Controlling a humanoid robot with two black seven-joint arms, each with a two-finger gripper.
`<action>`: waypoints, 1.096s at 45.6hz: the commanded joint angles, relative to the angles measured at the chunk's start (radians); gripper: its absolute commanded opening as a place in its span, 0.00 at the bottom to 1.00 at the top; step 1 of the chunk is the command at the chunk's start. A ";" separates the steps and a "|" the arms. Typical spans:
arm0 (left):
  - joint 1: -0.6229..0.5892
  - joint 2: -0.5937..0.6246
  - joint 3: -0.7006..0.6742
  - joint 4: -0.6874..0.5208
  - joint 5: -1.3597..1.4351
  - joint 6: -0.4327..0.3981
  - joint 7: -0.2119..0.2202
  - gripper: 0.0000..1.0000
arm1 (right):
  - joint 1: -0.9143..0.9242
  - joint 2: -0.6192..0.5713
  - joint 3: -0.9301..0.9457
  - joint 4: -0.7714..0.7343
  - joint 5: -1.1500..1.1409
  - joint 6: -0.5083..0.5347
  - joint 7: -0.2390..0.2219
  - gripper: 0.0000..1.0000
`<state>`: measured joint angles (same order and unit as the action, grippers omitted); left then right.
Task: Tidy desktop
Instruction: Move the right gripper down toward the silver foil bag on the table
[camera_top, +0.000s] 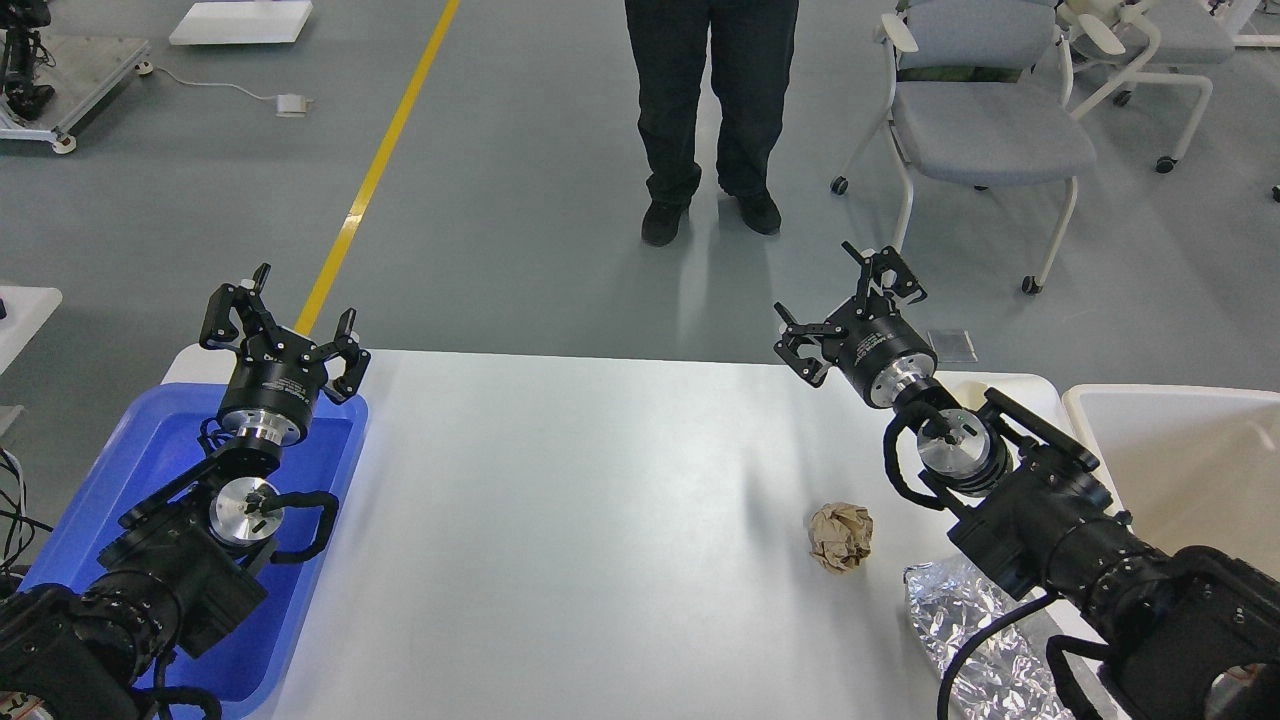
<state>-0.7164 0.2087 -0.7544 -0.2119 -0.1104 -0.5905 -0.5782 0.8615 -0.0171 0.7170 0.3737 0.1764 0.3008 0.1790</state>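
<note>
Presently, the white desk (600, 520) fills the middle of the view and carries a crumpled brown paper ball (841, 536) right of centre and a crinkled foil sheet (975, 640) near the right front edge, partly under the right arm. A blue tray (100, 500) sits at the left end, a beige bin (1180, 450) at the right. Left gripper (285, 320) above the tray, fingers apart, empty; right gripper (850, 310) above the far right edge, fingers apart, empty.

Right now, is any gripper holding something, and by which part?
Nothing is held. The left gripper and the right gripper are both open and empty.
</note>
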 joint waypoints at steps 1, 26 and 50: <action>0.000 0.000 0.000 0.000 0.000 0.000 0.000 1.00 | -0.001 -0.001 -0.001 0.001 0.000 0.000 0.000 1.00; 0.000 0.000 -0.002 0.000 0.000 0.000 0.000 1.00 | -0.018 -0.023 -0.004 0.016 -0.002 0.006 -0.001 1.00; 0.000 0.000 -0.002 0.000 0.000 0.000 0.000 1.00 | -0.056 -0.314 -0.007 0.381 -0.124 -0.046 -0.003 1.00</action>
<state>-0.7164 0.2085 -0.7560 -0.2118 -0.1104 -0.5905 -0.5782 0.8278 -0.1831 0.7107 0.5876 0.1459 0.2882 0.1780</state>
